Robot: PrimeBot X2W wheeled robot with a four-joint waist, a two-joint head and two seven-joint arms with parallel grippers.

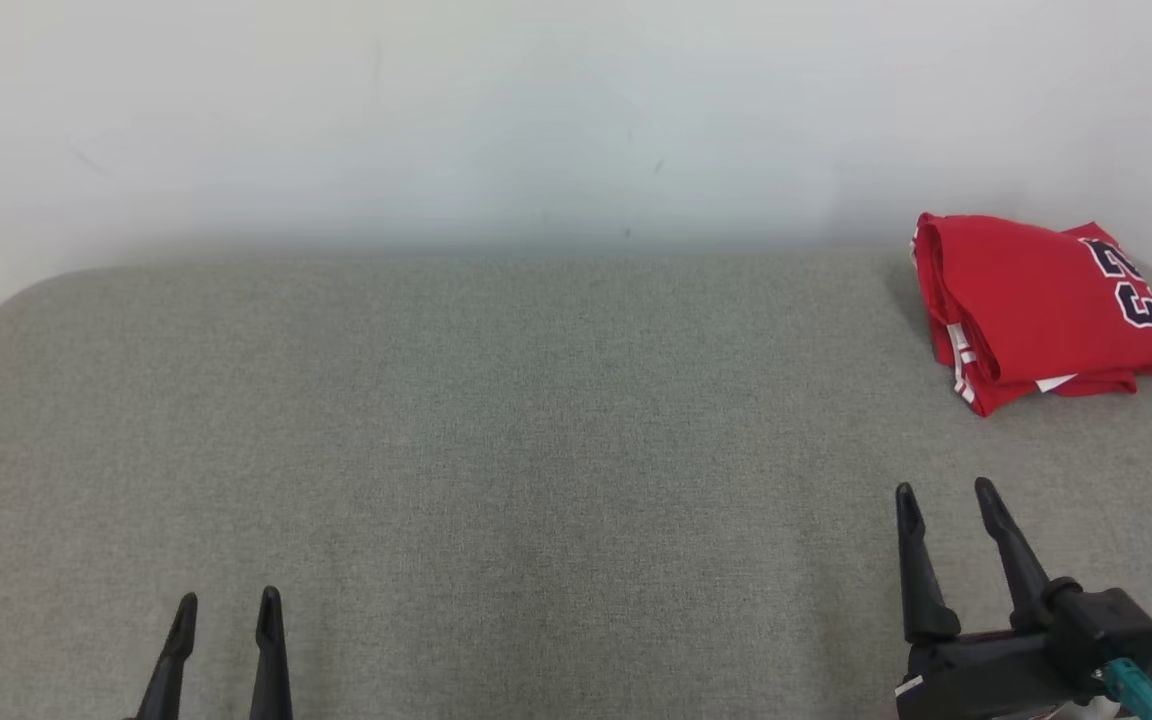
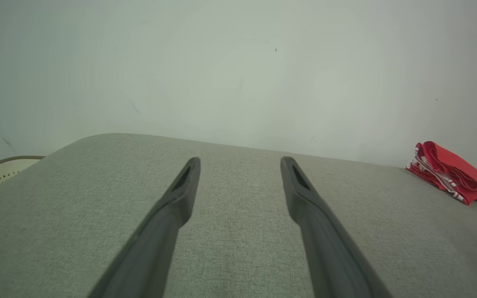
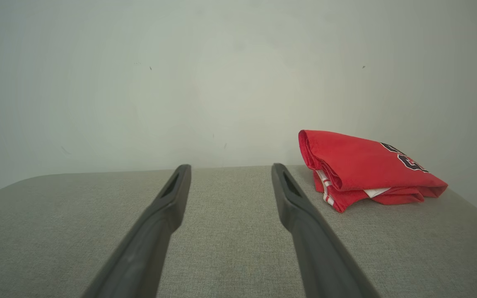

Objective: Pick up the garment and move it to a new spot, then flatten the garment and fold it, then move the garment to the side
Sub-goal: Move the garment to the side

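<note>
One folded red garment lies on the grey fabric counter, at about 2 o'clock in the head view, near the far corner. Its stacked fold edges face 9 o'clock, and its dark number lies toward 3 o'clock. It looks nearly square, so its long axis is unclear. Two grippers hover at the near edge. The left gripper is at 7 o'clock and the right gripper at 5 o'clock, both with jaws spread and empty.

Soft, even, slightly hazy light

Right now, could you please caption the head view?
Folded red jersey far right on grey cushion; left gripper and right gripper open, empty.
</note>
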